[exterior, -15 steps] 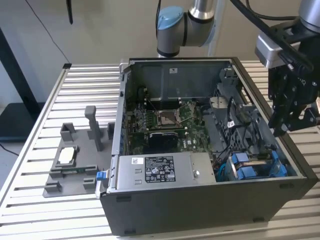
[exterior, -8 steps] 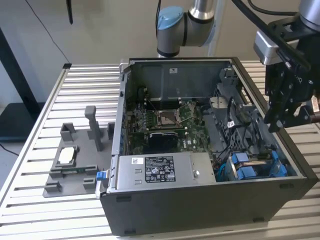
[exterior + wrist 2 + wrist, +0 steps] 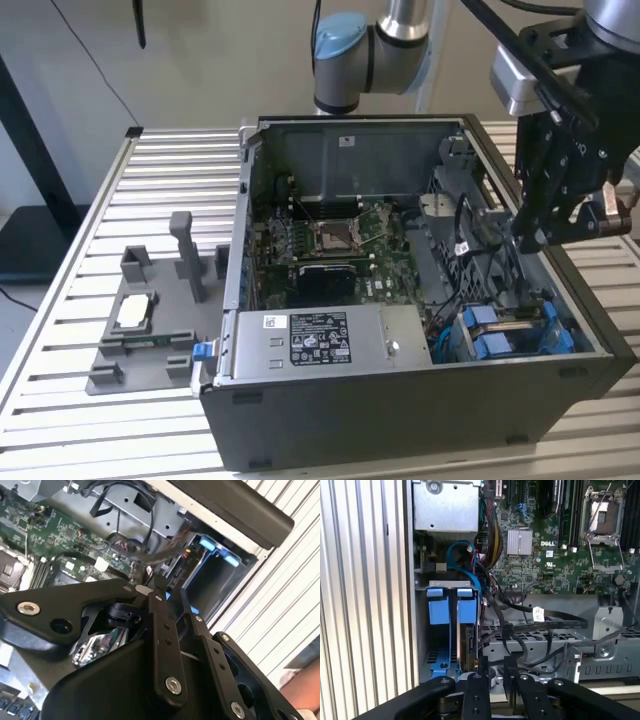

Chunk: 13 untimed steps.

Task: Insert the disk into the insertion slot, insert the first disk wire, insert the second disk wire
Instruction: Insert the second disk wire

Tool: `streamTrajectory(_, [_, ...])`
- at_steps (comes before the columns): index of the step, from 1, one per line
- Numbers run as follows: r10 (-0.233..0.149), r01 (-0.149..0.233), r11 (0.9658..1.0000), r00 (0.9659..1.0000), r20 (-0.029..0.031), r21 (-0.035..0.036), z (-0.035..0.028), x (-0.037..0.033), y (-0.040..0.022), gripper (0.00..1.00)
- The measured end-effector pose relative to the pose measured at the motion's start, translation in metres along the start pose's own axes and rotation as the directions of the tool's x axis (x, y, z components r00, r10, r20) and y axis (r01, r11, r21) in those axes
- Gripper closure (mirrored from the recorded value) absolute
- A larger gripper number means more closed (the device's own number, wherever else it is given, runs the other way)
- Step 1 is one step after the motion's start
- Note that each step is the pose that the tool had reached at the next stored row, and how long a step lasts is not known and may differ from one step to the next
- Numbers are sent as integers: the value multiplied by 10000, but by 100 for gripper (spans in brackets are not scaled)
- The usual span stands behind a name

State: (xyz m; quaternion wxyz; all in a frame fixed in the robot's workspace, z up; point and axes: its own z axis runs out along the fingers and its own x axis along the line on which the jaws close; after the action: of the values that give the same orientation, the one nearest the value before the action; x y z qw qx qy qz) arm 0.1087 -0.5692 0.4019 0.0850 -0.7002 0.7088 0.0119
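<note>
- Your tool hangs low over the drive corner of the black case, just beside the cage. From these angles I can't tell whether it is apart, together or clamped on something.
- The disk stands on edge in the insertion slot, under one of the blue clips. Its connector edge faces up toward the tool, and to my eye it sits fully home.
- That fits the tool's position. It is over the bundle of black wires looping across the metal bracket next to the cage, so I'd judge you're at the wiring part of the job.
- A blue cable arcs up from the cage toward the silver power-supply box, close to the disk's top edge.
- Watch the clutter: the black wires cross one another, and one with a white tag lies between the tool and open space. They crowd the disk's connector edge.
- In the exterior view, the case wall is tight on the tool's right side, so there's little room that way.
- The motherboard lies well apart, deeper in the case.
- The grey stand sits on the bench outside the case, at the exterior view's left, and is not in the way.
</note>
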Motion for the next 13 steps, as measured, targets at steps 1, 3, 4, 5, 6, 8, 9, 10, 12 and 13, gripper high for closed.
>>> streamTrajectory(1, [11,-11,10000,10000,69,-19,-10,-1,24,73])
streamTrajectory(3, [31,-30,10000,9998,175,-71,-20,-1,68,73])
streamTrajectory(4, [41,-39,9999,9998,212,-102,-21,-1,88,73])
streamTrajectory(5, [53,-50,9999,9997,248,-138,-23,-1,105,73])
streamTrajectory(6, [63,-58,9998,9996,276,-171,-24,0,118,73])
streamTrajectory(8, [80,-73,9997,9995,298,-238,-23,0,140,73])
streamTrajectory(9, [84,-76,9996,9995,297,-273,-22,1,146,73])
streamTrajectory(10, [87,-78,9995,9995,296,-307,-19,3,151,73])
streamTrajectory(12, [97,-87,9994,9995,296,-345,-7,8,161,73])
streamTrajectory(13, [100,-90,9993,9995,300,-349,0,10,169,73])
